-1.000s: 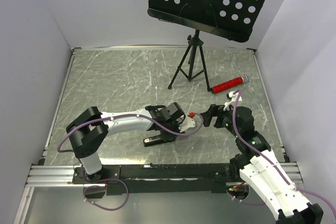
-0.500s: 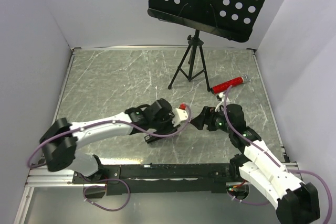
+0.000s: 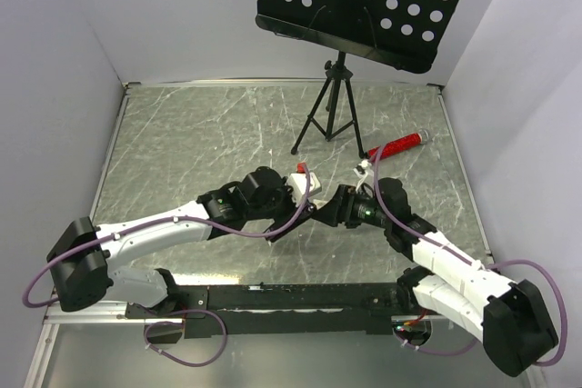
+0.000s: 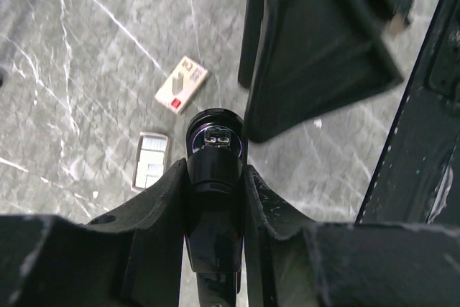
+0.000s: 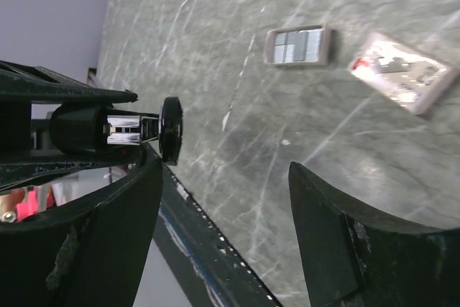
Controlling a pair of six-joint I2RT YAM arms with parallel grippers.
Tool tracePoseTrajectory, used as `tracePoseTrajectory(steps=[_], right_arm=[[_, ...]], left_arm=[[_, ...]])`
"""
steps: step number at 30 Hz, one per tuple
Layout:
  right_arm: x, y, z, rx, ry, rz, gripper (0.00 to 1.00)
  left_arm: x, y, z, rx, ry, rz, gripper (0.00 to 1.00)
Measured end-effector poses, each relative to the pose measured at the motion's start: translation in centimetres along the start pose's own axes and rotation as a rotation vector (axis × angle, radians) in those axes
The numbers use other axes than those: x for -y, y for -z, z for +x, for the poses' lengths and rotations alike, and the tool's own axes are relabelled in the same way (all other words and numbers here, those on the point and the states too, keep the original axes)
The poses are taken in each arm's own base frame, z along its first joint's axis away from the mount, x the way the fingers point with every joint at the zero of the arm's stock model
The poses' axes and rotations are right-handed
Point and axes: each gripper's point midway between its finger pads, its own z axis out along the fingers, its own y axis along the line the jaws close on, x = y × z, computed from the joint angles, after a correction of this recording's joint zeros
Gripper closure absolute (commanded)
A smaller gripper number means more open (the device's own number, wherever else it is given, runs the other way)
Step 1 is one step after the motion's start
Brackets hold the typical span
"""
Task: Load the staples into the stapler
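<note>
left gripper (image 4: 215,177) clamped on the black plastic stapler (image 4: 214,141), raised off the grey marble-look table (image 4: 86,48), apparently to present its channel end. right gripper (image 5: 224,177) has its jaws apart and empty, facing that end. small silvery-grey staple strip (image 5: 298,46) lies unloaded on the table, near the tan-and-white box (image 5: 402,71).
</note>
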Motion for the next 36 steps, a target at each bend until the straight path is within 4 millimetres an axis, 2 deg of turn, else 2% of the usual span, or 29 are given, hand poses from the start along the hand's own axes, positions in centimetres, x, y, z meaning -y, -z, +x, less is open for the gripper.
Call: tracePoseTrajectory(steps=[10,14,17,23,27,32,36], right_arm=[[-1.2,-0.8,-0.2,-0.001,-0.011,-0.039,0.4],[-1.7,-1.0,-0.7,0.008,-0.005,-0.048,0.44],[-1.9,-1.1,-0.8,0.009,-0.008,-0.049,0.52],[-2.4,-1.5,-1.2,0.006,-0.018,-0.054,0.75],[-2.9,-1.7,-1.5,0.001,-0.033,-0.069,1.0],[-3.8,-1.6,-2.6,0.011,-0.031,-0.079,1.0],[-6.4,-0.4,-5.2,0.063,-0.035,-0.173,1.0]], left_arm=[[0.0,-0.2,-1.3,0.053,0.01,0.0,0.99],[0.2,-0.2,-1.3,0.054,0.014,0.01,0.99],[0.4,-0.4,-1.2,0.049,0.013,0.025,0.99],[0.4,-0.5,-1.2,0.047,0.011,0.028,0.99],[0.1,-0.5,-1.2,0.048,0.005,0.009,0.99],[-1.0,0.5,-2.4,0.091,0.01,-0.028,0.99],[-2.1,3.0,-5.4,0.237,0.039,-0.043,0.99]])
